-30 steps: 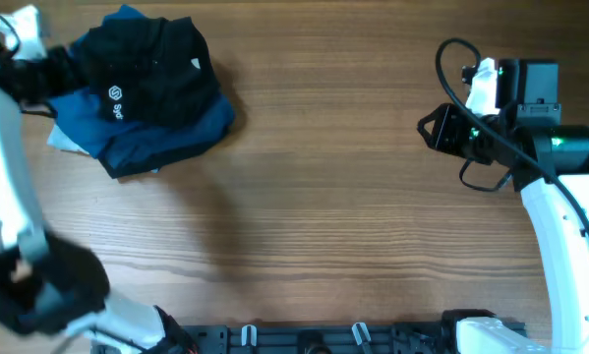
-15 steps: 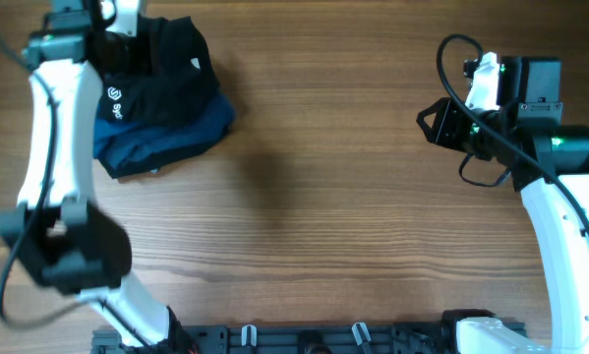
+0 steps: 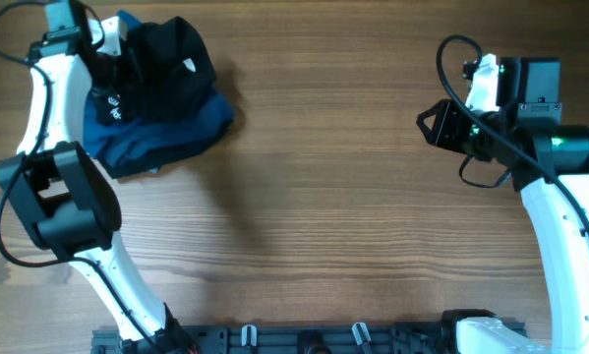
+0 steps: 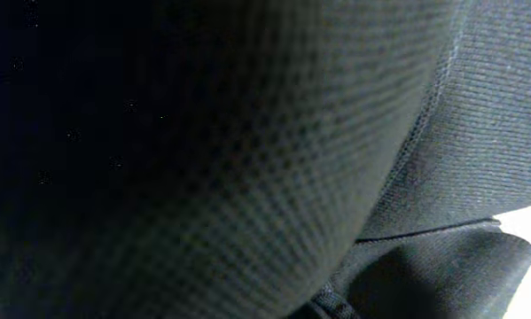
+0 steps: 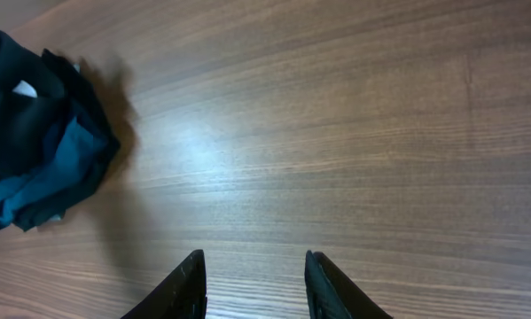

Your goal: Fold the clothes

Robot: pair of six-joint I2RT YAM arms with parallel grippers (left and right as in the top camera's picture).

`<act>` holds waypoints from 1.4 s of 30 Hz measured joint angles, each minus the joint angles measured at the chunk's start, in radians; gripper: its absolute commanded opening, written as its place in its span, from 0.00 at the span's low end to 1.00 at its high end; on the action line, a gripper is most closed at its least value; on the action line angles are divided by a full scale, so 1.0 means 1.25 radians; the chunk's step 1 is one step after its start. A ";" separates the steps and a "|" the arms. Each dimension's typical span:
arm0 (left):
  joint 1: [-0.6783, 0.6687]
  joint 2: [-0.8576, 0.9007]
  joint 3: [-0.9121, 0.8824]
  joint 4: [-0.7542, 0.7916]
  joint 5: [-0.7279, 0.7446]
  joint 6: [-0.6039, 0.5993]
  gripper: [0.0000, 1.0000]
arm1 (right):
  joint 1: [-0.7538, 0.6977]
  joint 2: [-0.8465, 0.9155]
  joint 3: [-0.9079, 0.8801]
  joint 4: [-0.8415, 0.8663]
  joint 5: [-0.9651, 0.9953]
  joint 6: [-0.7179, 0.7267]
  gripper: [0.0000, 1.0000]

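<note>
The clothes, a crumpled black shirt [image 3: 166,59] with a white logo [image 3: 112,103] and a white tag [image 3: 195,65], lie on a blue bundle at the table's far left. My left gripper [image 3: 105,54] is pushed into the shirt's upper left edge and shut on a fold of it. Black weave [image 4: 203,159] fills the left wrist view and hides the fingers. My right gripper [image 3: 427,126] hovers at the far right, open and holding nothing [image 5: 254,266]. The shirt [image 5: 8,115] shows far off in the right wrist view.
A bright-blue and navy bundle [image 3: 166,138] lies under the shirt and also shows in the right wrist view [image 5: 61,168]. Bare wooden table [image 3: 323,197] spreads between the pile and the right arm. A black rail [image 3: 304,339] runs along the near edge.
My left arm moved down and a little right into the pile and its gripper shut in the black fabric. The logo shifted slightly toward the near edge and bunched. The right arm held still.
</note>
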State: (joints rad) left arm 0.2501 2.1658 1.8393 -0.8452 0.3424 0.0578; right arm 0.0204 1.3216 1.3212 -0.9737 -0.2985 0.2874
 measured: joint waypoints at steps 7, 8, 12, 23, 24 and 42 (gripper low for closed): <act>0.005 -0.081 -0.020 -0.036 0.026 -0.009 0.43 | 0.000 -0.001 0.000 0.013 0.000 0.000 0.50; 0.000 -0.111 -0.025 -0.052 0.014 -0.011 0.49 | 0.000 -0.004 0.000 0.017 0.000 0.000 0.51; -0.055 -0.276 -0.029 -0.113 -0.026 -0.001 1.00 | 0.000 -0.048 0.005 0.029 0.000 -0.009 0.55; -0.280 -0.654 -0.026 -0.380 -0.118 -0.017 1.00 | 0.000 -0.392 0.120 0.009 -0.011 -0.133 0.99; -0.283 -0.655 -0.026 -0.399 -0.122 -0.022 1.00 | 0.000 -0.411 0.121 0.003 -0.012 -0.136 0.99; -0.283 -0.646 -0.027 -0.444 -0.134 -0.043 1.00 | 0.000 -0.448 0.123 -0.158 -0.010 0.010 0.99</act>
State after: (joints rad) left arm -0.1040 1.3586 1.8053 -1.3998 0.1749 0.0044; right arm 0.0204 0.7620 1.4750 -1.1713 -0.3115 0.3000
